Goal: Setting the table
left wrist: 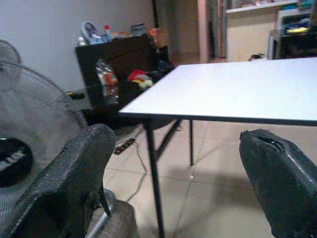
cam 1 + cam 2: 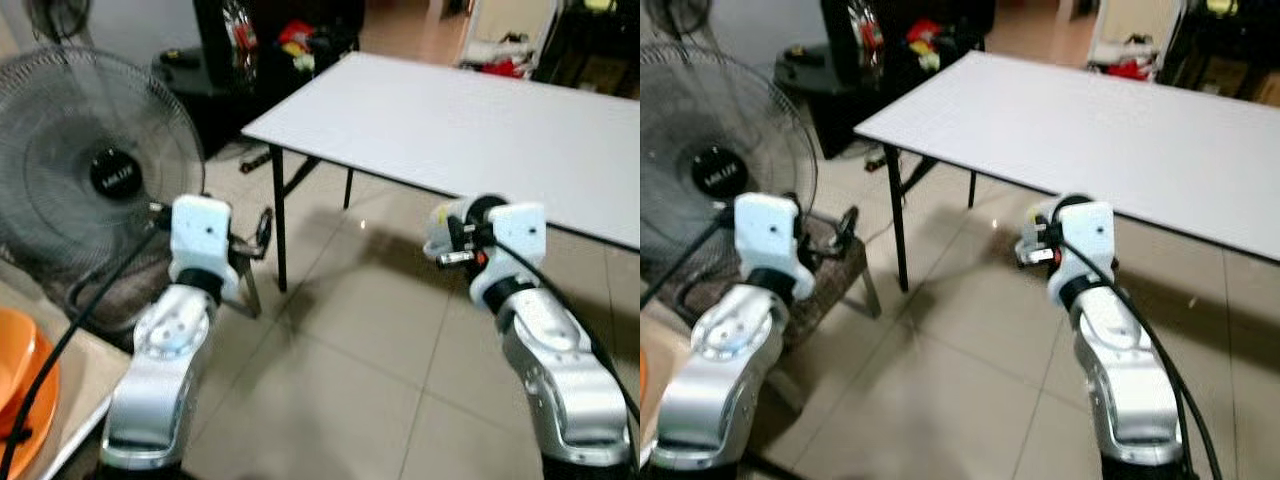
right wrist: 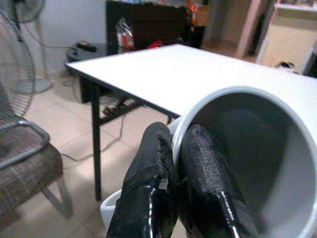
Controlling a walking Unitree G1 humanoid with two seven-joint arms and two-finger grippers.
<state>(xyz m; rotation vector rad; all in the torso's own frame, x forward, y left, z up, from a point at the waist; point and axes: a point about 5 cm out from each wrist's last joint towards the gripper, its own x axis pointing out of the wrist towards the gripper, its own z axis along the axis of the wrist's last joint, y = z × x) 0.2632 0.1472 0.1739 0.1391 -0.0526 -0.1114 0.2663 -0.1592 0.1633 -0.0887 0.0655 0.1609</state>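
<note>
The right end effector [image 3: 181, 186] pinches a white mug [image 3: 247, 163] by its rim, just short of the bench [image 2: 480, 130]; probably hard, slick and breakable. The left end effector [image 1: 173, 183] stands open.

A white mug [image 3: 247, 163] lies tipped on its side, its rim pinched between black fingers [image 3: 148, 188], near the white table [image 2: 480, 130]
</note>
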